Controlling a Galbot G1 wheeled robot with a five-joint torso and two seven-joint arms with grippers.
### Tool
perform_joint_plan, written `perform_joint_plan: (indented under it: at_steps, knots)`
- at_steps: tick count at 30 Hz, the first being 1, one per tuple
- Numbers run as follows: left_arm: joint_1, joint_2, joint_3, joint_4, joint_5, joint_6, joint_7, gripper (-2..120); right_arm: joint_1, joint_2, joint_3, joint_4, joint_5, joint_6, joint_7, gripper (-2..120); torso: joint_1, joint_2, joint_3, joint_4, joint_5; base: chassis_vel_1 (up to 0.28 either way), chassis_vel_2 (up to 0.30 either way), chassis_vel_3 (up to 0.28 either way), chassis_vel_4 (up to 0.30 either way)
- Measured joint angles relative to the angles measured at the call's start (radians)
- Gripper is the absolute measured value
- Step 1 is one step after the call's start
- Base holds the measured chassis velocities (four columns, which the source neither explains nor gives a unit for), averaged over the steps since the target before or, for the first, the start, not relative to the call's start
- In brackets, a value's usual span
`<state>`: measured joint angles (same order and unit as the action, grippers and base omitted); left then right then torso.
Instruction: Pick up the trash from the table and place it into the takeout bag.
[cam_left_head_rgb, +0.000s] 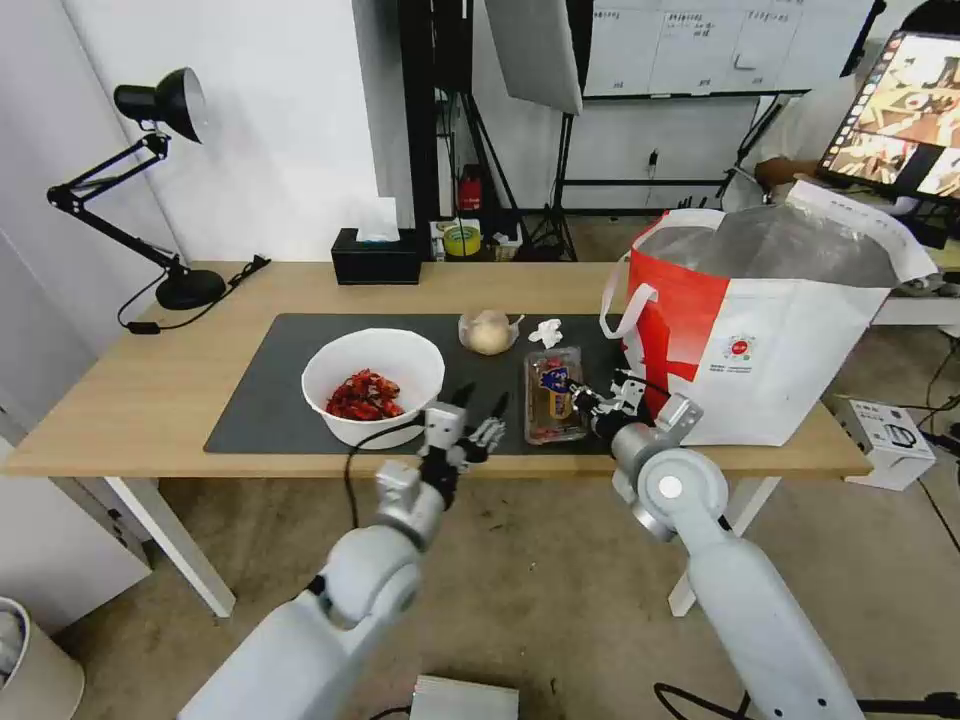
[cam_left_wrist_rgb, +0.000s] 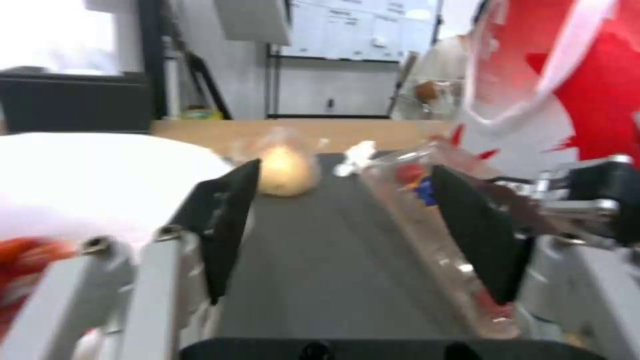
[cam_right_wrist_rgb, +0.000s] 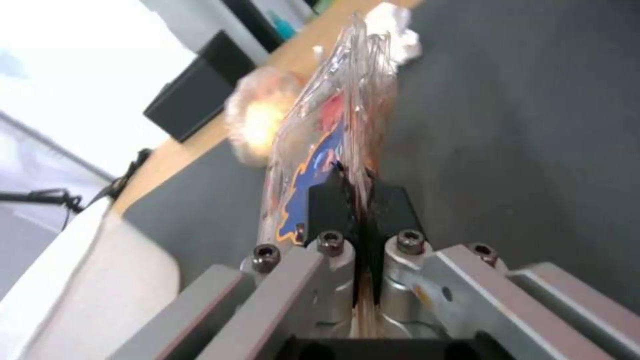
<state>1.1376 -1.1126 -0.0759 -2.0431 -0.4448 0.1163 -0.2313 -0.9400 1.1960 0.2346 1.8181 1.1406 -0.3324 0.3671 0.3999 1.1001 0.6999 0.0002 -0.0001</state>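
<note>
white bowl (cam_left_head_rgb: 372, 385), red shells | dark grey mat (cam_left_head_rgb: 270, 395) | white-and-red takeout bag (cam_left_head_rgb: 760, 340), silver lining

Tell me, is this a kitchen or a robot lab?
Probably a robot lab or studio, not a kitchen. Behind the long light-wood table stand a whiteboard and black light stands, a big monitor glows nearby, and cables trail over the bare concrete floor.

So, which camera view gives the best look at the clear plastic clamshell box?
The head view: the whole clear plastic clamshell box lies on the grey mat, beside the takeout bag. The right wrist view shows the right end effector pinching its edge. The left wrist view shows it sideways, blurred.
</note>
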Motion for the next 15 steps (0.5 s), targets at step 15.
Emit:
perform_joint_plan:
  at_steps: [15]
  knots:
    - [0.245,-0.001,-0.224,-0.167,0.016,0.01,-0.022,100,-0.145,-0.104,0.054,0.195,-0.094,0.045,-0.107,0,0.0,0.0,0.0,-0.0008,0.0004,0.0,0.0,0.0,0.0]
